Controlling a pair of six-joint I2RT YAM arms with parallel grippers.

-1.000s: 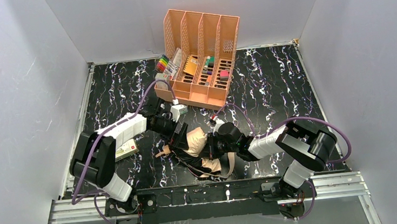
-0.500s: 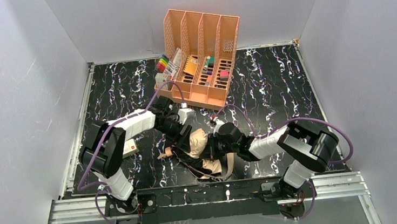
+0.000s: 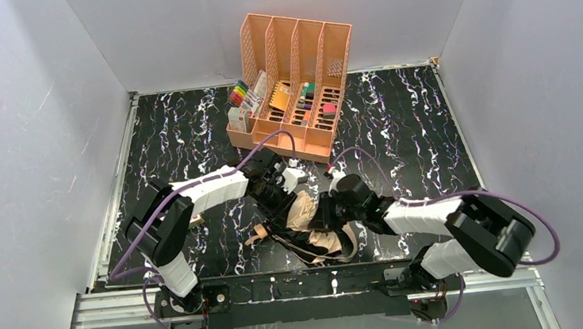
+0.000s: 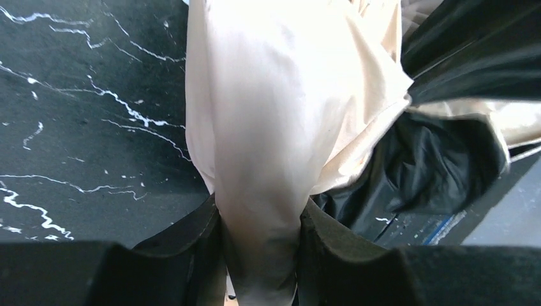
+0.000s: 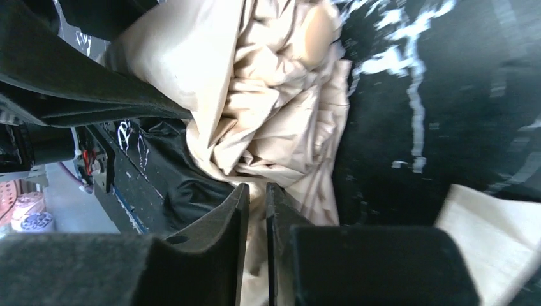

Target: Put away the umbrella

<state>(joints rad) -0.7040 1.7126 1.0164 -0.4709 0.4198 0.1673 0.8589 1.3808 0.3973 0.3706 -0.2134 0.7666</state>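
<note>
The umbrella (image 3: 303, 225) lies crumpled near the table's front edge, tan fabric on top and black fabric beneath. Its short cream handle (image 3: 258, 233) sticks out to the left. My left gripper (image 3: 286, 200) comes in from the far left side, shut on a bunch of the tan fabric (image 4: 281, 115), with both fingers (image 4: 191, 245) pressed against it. My right gripper (image 3: 329, 214) sits at the umbrella's right side. Its jaws (image 5: 255, 210) stand a narrow slit apart with tan fabric (image 5: 268, 95) running through the slit. I cannot tell whether they still pinch it.
A peach file organizer (image 3: 297, 84) with small items stands at the back centre, beside a bundle of coloured markers (image 3: 238, 96). A small cream box (image 3: 194, 219) lies under the left arm. A tan strap (image 3: 351, 243) trails at the umbrella's right. Grey walls enclose three sides.
My left arm has swung right onto the umbrella and closed from wide open onto the tan fabric. The right gripper and the umbrella shifted right, and the right jaws have parted slightly.
</note>
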